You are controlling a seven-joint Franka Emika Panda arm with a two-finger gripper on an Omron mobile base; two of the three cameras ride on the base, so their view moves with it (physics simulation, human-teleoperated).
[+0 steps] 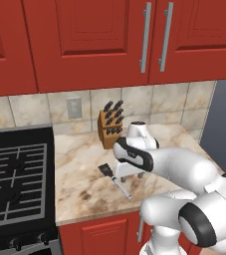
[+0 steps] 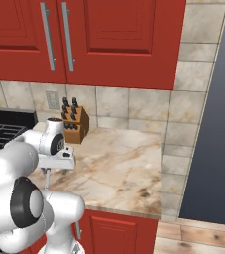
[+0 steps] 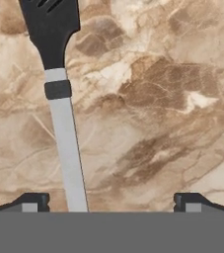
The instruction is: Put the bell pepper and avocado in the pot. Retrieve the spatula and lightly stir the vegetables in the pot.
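Note:
The spatula [image 1: 117, 184] lies flat on the marble counter [image 1: 79, 164], its black slotted head toward the knife block and its grey handle [image 3: 67, 143] pointing to the counter's front edge. My gripper [image 1: 128, 175] hangs just above the handle, pointing down, open with nothing held. In the hand view the handle runs up between the fingertips [image 3: 34, 200], much closer to the left one than the right. The gripper [image 2: 55, 171] is also in the right base view, low over the counter. The pot, bell pepper and avocado are out of view.
A wooden knife block [image 1: 110, 127] stands against the backsplash behind the gripper. The black stove [image 1: 15, 174] adjoins the counter on the left. Red upper cabinets [image 1: 104, 40] hang overhead. The counter has an open end on the right.

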